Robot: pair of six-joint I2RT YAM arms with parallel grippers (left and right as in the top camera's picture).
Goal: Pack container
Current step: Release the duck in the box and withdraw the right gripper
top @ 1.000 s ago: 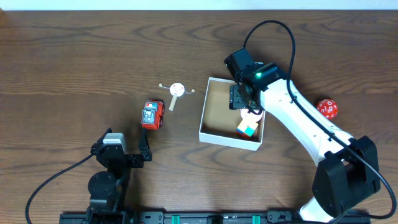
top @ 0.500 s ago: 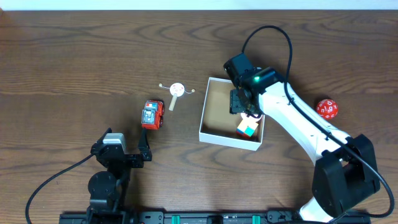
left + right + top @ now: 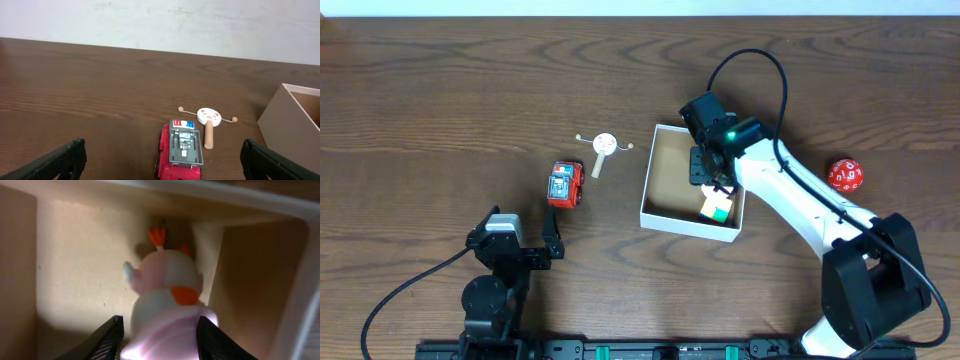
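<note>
The container [image 3: 665, 222] is a square white box with a brown inside, right of the table's middle; its wall also shows in the left wrist view [image 3: 287, 125] and the right wrist view [image 3: 260, 280]. My right gripper [image 3: 706, 172] is down inside it, near the far right corner. It is closing around a pink and white chick toy [image 3: 165, 300] with an orange beak, whose feet point at the corner. A multicoloured cube [image 3: 717, 209] lies in the box beside it. My left gripper [image 3: 515, 242] is open and empty near the front edge, just in front of a red toy car [image 3: 182, 150].
The red toy car [image 3: 564, 184] sits left of the container. A small wooden rattle drum [image 3: 604, 147] lies beyond it, also in the left wrist view [image 3: 209, 120]. A red many-sided die [image 3: 846, 175] lies to the right of the container.
My right gripper has moved a little left and lower inside the container toward the chick toy. The left arm has not moved.
</note>
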